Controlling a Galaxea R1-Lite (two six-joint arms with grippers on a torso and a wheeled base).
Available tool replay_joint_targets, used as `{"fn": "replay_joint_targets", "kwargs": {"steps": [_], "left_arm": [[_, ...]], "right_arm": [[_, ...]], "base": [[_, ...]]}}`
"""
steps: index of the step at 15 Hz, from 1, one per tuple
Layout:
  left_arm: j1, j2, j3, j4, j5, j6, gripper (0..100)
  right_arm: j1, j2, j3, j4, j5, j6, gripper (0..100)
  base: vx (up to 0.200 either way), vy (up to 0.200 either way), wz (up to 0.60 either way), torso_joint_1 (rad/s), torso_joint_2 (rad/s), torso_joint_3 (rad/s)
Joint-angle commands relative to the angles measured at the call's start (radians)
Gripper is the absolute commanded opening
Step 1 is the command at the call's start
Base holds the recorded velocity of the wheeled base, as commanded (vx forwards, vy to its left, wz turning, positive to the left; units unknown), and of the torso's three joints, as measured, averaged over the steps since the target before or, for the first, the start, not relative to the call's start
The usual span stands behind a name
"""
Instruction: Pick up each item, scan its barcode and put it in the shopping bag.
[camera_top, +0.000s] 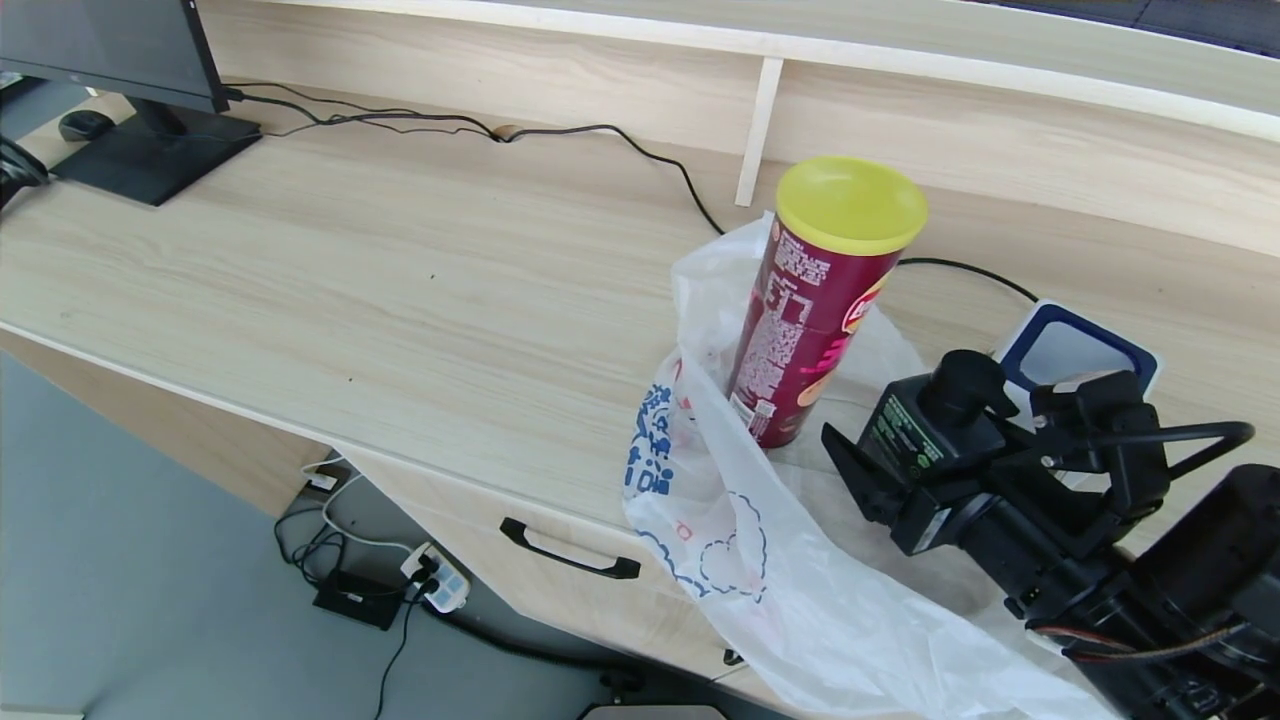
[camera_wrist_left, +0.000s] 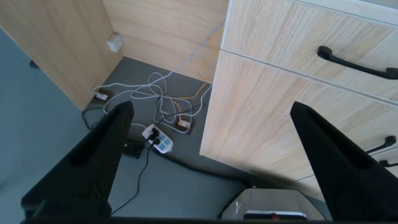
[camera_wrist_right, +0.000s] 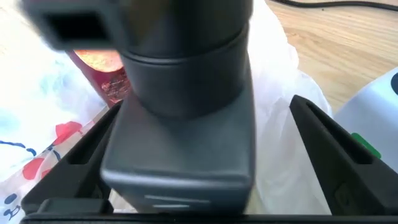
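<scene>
A dark red chip can (camera_top: 820, 310) with a yellow lid stands upright on the wooden counter, its base inside the mouth of the white plastic shopping bag (camera_top: 760, 560). Just right of the can, my right gripper (camera_top: 960, 480) is open around a black handheld barcode scanner (camera_top: 900, 440), whose head faces the can's lower part. In the right wrist view the scanner (camera_wrist_right: 180, 124) sits between the fingers (camera_wrist_right: 336, 162), with the can (camera_wrist_right: 102, 74) and bag (camera_wrist_right: 280, 62) behind it. My left gripper (camera_wrist_left: 211, 162) hangs open slightly above counter level, over the floor.
A white and blue device (camera_top: 1075, 345) lies behind the scanner. A monitor stand (camera_top: 150, 140) and cables occupy the counter's far left. Under the counter are drawers with black handles (camera_top: 570, 550) and a power strip (camera_wrist_left: 158, 140) on the floor.
</scene>
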Motion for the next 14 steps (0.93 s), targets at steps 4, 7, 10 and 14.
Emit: {"fn": "replay_joint_targets", "kwargs": {"steps": [4,7,10,14], "left_arm": [[0.000,0.000,0.000,0.000,0.000,0.000,100],[0.000,0.000,0.000,0.000,0.000,0.000,100],[0.000,0.000,0.000,-0.001,0.000,0.000,100],[0.000,0.000,0.000,0.000,0.000,0.000,100]], "right_arm": [[0.091,-0.063,0.082,-0.001,0.000,-0.025,100],[0.108,-0.092,0.100,-0.001,0.000,-0.039,100],[0.109,-0.112,0.063,-0.001,0.002,-0.046,100],[0.109,-0.161,0.075,-0.001,0.003,-0.063,100]], "base": [[0.000,0.000,0.00,0.000,0.00,0.000],[0.000,0.000,0.00,0.000,0.00,0.000],[0.000,0.000,0.00,0.000,0.00,0.000],[0.000,0.000,0.00,0.000,0.00,0.000]]}}
